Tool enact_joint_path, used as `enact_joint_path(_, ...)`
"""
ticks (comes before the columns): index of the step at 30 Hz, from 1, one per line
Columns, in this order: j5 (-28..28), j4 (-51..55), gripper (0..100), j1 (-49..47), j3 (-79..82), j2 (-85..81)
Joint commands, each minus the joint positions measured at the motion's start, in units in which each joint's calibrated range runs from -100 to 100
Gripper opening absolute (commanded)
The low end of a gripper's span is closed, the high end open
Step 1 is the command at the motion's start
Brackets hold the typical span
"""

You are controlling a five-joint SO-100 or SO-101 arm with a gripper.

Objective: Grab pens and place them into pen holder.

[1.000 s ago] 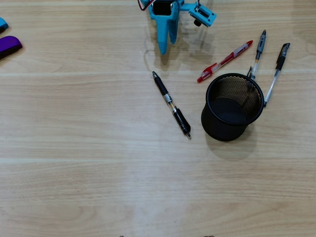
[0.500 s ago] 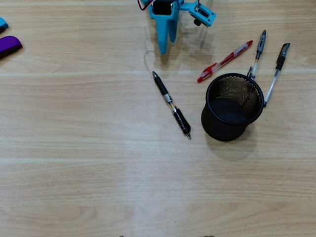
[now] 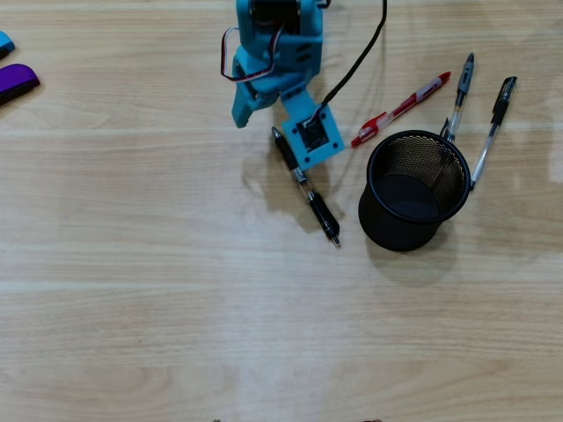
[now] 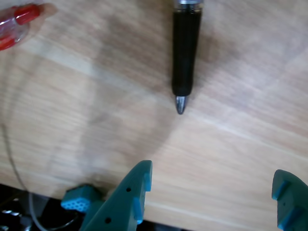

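the blue arm (image 3: 277,79) leans over the tabletop (image 3: 176,290), its body hiding part of the black pen (image 3: 318,207) left of the pen holder (image 3: 413,189). in the wrist view the fingers (image 4: 137,185) are spread wide, empty, the pen's tip (image 4: 180,103) just beyond them. the red pen (image 3: 400,109) lies up-left of the holder; 2 clear pens (image 3: 461,88) run behind its rim, partly covered.

Pens and pen holder (image 3: 413,189) spread over the surface (image 3: 176,299), overhead view.
One pen (image 3: 308,192) lies diagonally left of the holder, its upper end under the arm (image 3: 274,61). Three pens lie behind the holder: one (image 3: 401,109) up-left, two (image 3: 460,90) (image 3: 495,123) side by side at its right rim. The gripper (image 4: 211,185) hangs spread just short of the first pen's tip (image 4: 180,104).
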Motion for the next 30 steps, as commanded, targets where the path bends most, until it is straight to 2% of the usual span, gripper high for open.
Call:
enact_joint_path(1, -1.9, 8.5, 28, 1.1, -22.0, 10.7)
enact_joint_path(10, -3.9, 6.2, 27, -2.0, -21.9, 13.0)
enact_joint_path(16, -4.8, -3.8, 27, -7.1, -12.5, 13.0)
enact_joint_path(21, -4.3, -13.0, 27, -7.7, -4.5, 13.0)
enact_joint_path(27, -4.3, -18.5, 27, -6.2, 2.9, 13.0)
enact_joint_path(28, -4.3, -19.2, 26, -6.1, 3.9, 13.0)
enact_joint_path(30, -4.3, -22.1, 12, -5.2, 5.1, 13.0)
